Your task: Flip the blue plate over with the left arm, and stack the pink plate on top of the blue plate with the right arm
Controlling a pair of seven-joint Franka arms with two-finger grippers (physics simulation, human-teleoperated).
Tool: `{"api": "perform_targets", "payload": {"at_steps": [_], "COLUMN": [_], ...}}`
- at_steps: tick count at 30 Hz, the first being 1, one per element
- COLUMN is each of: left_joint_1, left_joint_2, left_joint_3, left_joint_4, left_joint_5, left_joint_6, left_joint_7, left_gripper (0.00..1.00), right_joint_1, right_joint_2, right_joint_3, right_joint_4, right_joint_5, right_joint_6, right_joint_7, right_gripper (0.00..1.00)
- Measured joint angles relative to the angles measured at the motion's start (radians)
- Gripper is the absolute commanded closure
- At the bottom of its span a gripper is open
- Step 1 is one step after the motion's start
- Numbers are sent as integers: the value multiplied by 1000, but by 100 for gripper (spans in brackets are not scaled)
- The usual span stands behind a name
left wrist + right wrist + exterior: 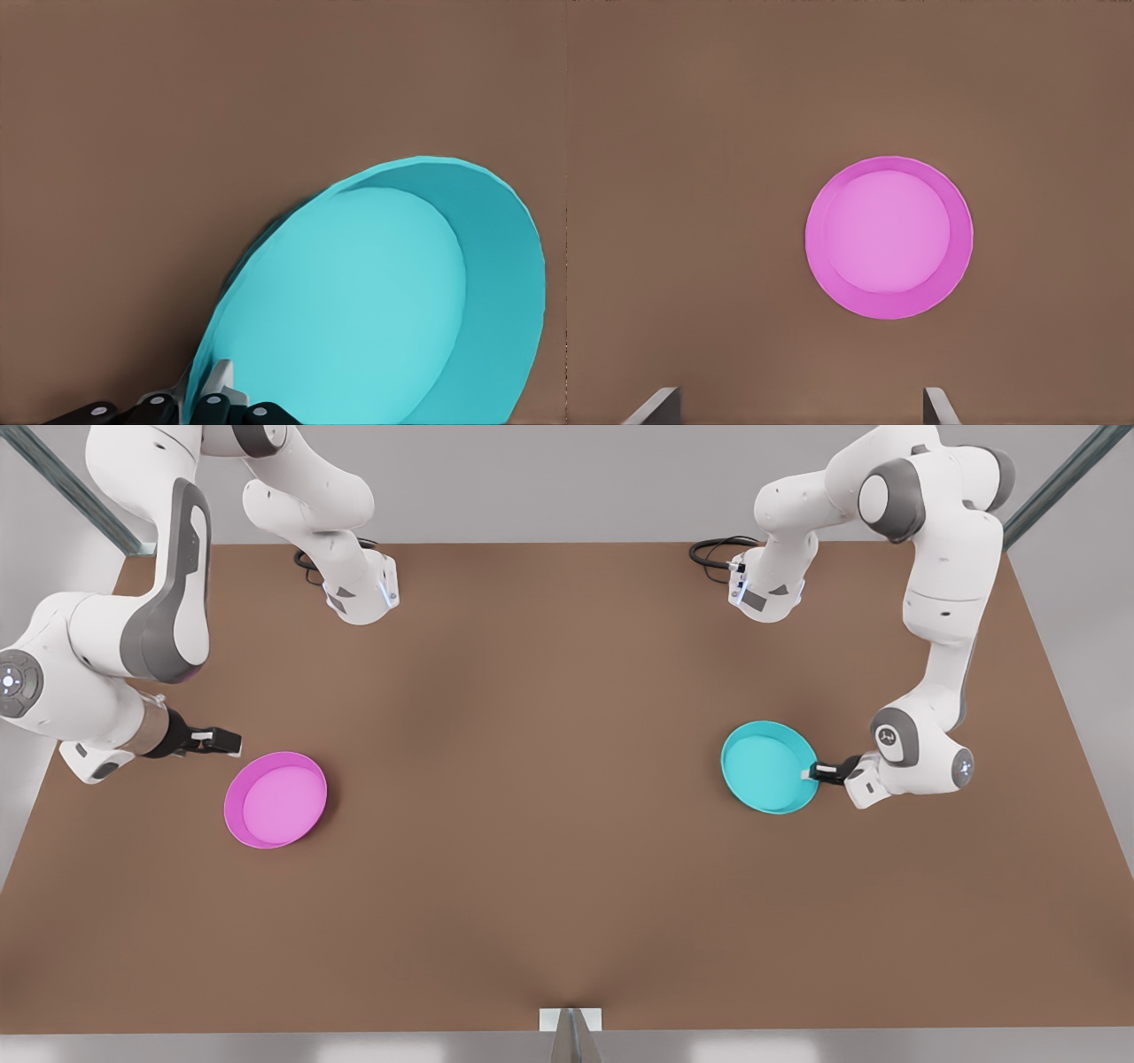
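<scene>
A wide brown tabletop (549, 850) is filling most of the front view, with pale grey room walls showing behind it along the top edge and slanted metal frame struts (1054, 487) cutting across the upper corners. A small grey bracket (571, 1020) is sitting at the middle of the tabletop's bottom edge.

Two white arms with grey joints are reaching in from the top. The left arm (939, 602) is coming down on the front view's right; the right arm (133, 629) is bending in at the front view's left.

The blue plate (767, 767) is sitting at centre right of the front view, a round turquoise dish with a raised rim and a lighter inside, open side up. In the left wrist view it is looking tilted, its near rim lifted. The pink plate (275, 799) is lying flat at lower left of centre, magenta with a paler inside, also open side up, well apart from the blue one.

The left gripper (819, 771) is pinching the blue plate's rim on the side nearest its arm. The right gripper (229, 740) is hanging just beside the pink plate, up and to its left, not touching it, its fingers (656, 407) spread wide.
</scene>
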Motion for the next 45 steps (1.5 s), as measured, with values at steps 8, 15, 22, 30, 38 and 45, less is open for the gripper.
{"api": "perform_targets", "payload": {"at_steps": [8,15,22,30,38,45], "left_joint_1": [0,-14,-16,-17,-247,-545], "left_joint_2": [-3,-11,-31,-55,-27,63], "left_joint_3": [2,-31,-159,-433,-559,-548], "left_joint_4": [26,95,184,307,379,422], "left_joint_5": [19,72,302,820,1213,1446], "left_joint_6": [-15,-21,-19,-317,-762,-1061], "left_joint_7": [-6,-15,-21,-336,-947,-1255], "left_gripper": [79,79,79,79,79,79], "right_joint_1": [-4,-14,-35,-102,-404,-420], "right_joint_2": [2,2,16,30,261,344], "right_joint_3": [1,1,1,0,1,65], "right_joint_4": [0,0,13,8,24,-63], "right_joint_5": [0,0,-1,-2,161,218], "right_joint_6": [0,2,9,52,219,241], "right_joint_7": [-2,-17,-15,-90,-401,-174], "right_gripper": [0,0,0,0,0,0]}}
